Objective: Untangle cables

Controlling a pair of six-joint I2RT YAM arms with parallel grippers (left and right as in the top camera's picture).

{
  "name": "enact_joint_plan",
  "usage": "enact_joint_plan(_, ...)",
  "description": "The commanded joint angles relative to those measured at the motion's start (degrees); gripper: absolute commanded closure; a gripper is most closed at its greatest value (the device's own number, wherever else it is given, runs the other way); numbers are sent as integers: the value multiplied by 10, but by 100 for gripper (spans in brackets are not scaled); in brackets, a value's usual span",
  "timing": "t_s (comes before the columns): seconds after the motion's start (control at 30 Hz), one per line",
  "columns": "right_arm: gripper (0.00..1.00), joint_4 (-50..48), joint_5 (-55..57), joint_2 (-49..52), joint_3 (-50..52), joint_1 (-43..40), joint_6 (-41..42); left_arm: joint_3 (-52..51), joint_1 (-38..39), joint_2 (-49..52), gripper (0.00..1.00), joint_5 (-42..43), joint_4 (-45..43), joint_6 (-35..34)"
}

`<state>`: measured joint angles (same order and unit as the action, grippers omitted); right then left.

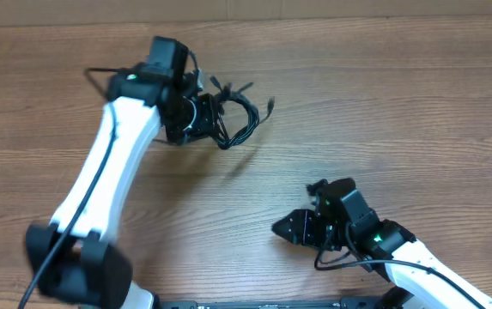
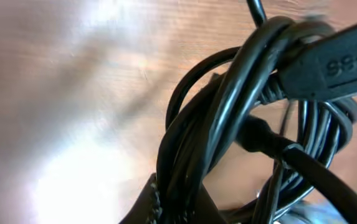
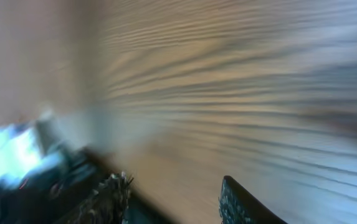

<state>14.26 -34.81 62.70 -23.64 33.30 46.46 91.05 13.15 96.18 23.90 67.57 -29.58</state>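
The cables (image 1: 240, 117) hang as one tangled black bundle of loops in the air over the back of the table, with a small plug end (image 1: 270, 104) sticking out to the right. My left gripper (image 1: 215, 116) is at the bundle's left side, shut on the cables. In the left wrist view the looped cables (image 2: 228, 112) fill the right half of the frame, with several strands pinched where the left gripper (image 2: 179, 206) closes, and a flat plug (image 2: 328, 65) at upper right. My right gripper (image 1: 282, 230) hovers low at the front right, far from the bundle. In its own view the right gripper (image 3: 173, 188) is open over bare wood.
The wooden table (image 1: 383, 112) runs to its far edge at the top of the overhead view. The left arm's own thicker wiring (image 1: 94, 74) loops out behind its wrist. A dark strip (image 1: 254, 304) lies along the near edge.
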Motion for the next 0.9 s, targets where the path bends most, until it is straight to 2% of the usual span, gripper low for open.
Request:
enact_joint_plan(0.0, 53, -39, -166, -14, -24, -3, -20, 0, 8, -7, 96, 41, 64, -232)
enact_joint_plan(0.1, 54, -34, -176, -14, -24, -3, -21, -6, 17, -6, 96, 7, 115, -304)
enact_joint_plan(0.17, 59, -22, -176, -14, -24, -3, -29, -16, 28, -6, 96, -21, 133, -328)
enact_joint_plan(0.27, 64, 5, -181, -14, -24, -3, -31, -33, 48, -6, 96, -24, 152, -389)
enact_joint_plan(0.37, 65, 26, -196, -14, -24, -3, -31, -44, 67, -6, 96, -24, 153, -450)
enact_joint_plan(0.5, 65, 20, -234, -15, -24, -3, -30, -46, 86, -6, 96, -43, 154, -487)
enact_joint_plan(0.6, 65, -3, -238, -15, -24, -3, -8, -46, 96, -6, 96, -92, 169, -495)
enact_joint_plan(0.7, 63, -70, -217, -15, -24, -3, 33, -46, 113, -6, 95, -137, 202, -527)
enact_joint_plan(0.8, 49, -137, -127, -14, -24, -2, 78, -46, 135, -6, 95, -128, 206, -549)
enact_joint_plan(0.87, 48, -156, -64, -14, -24, -2, 119, -46, 147, -6, 95, -116, 206, -558)
